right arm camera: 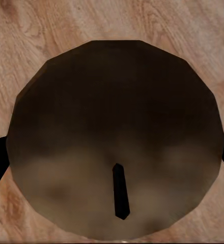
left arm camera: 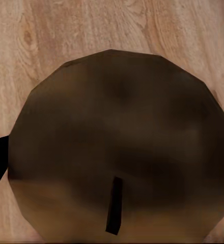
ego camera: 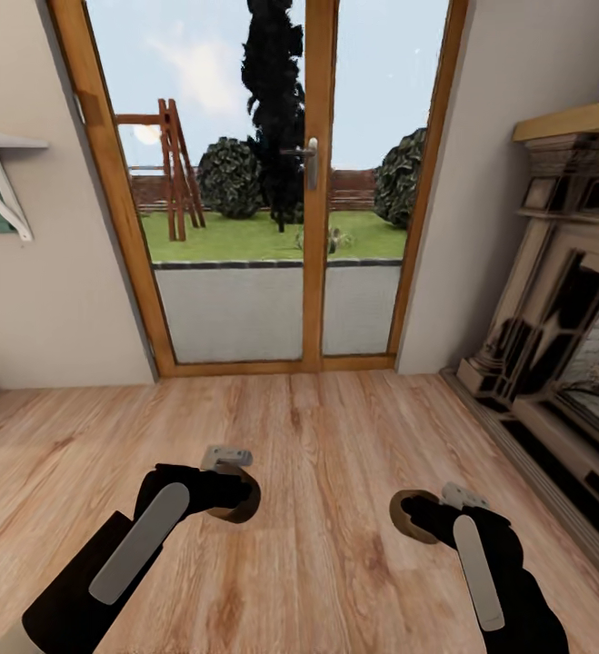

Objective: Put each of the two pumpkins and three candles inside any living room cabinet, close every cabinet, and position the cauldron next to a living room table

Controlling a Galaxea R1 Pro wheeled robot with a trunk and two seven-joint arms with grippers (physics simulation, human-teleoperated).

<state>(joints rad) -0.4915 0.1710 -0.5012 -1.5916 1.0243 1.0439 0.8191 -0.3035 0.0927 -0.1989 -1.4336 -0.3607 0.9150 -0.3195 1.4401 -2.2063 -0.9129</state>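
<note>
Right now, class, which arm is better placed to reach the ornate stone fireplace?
Right, probably: the right gripper, holding a round brown candle, is on the fireplace's side; the left gripper, likewise loaded, is farther.

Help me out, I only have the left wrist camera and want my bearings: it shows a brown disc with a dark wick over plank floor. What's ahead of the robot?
Observer: A wood-framed glass door onto a garden, straight ahead in the head view.
Operator: Anything off to the right?
Observer: An ornate fireplace stands along the right wall.
Operator: And the right gripper?
Observer: The right gripper grips a second candle over the floor, matching the first candle in the left gripper.
</note>
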